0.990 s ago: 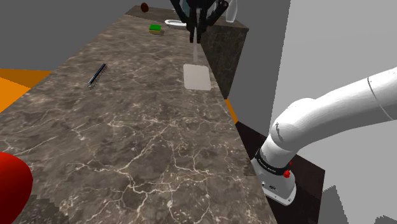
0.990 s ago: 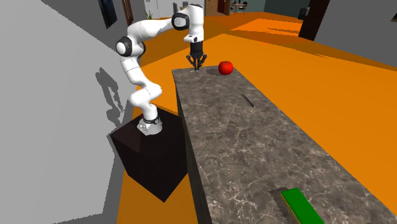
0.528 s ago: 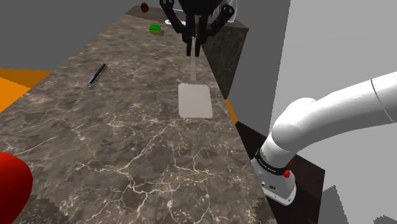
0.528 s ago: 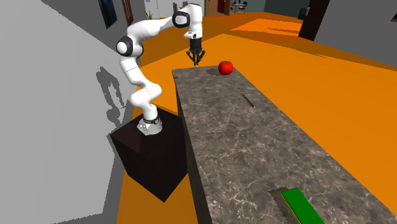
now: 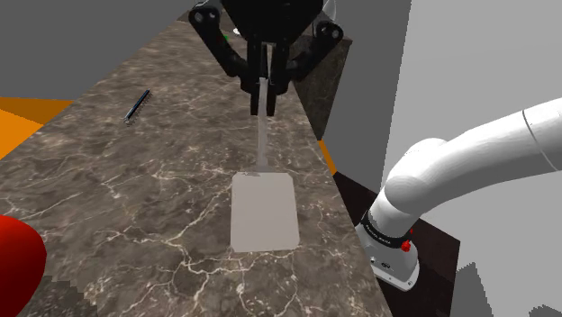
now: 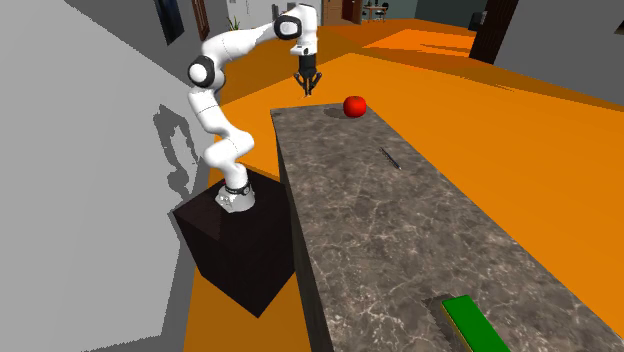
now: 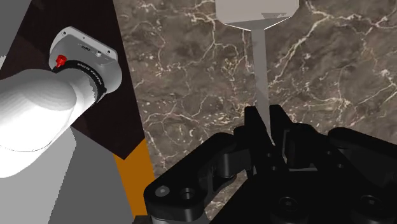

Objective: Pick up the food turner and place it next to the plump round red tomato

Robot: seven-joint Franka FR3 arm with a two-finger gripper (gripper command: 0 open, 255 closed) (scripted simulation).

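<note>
The food turner is pale grey, with a flat rectangular blade [image 5: 264, 212] and a thin handle [image 5: 261, 135]. My gripper [image 5: 261, 95] is shut on the handle's upper end, and the blade hangs below it over the dark marble counter [image 5: 162, 207]. In the wrist view the fingers [image 7: 252, 124] clasp the handle [image 7: 260, 70], with the blade [image 7: 256, 11] beyond them. The round red tomato [image 5: 16, 266] lies at the shoulder view's lower left. In the second exterior view the gripper [image 6: 306, 88] hangs above the counter's far end, left of the tomato [image 6: 354, 106].
A dark pen [image 5: 137, 105] lies on the counter towards the shoulder view's left. A green block [image 6: 475, 322] sits at the counter's other end. The dark stand [image 6: 240, 250] and the arm's base [image 7: 83, 57] are beside the counter edge, over an orange floor.
The gripper has lifted and carried the turner along the counter towards the shoulder camera. The blade now hangs lower in that view and looks larger.
</note>
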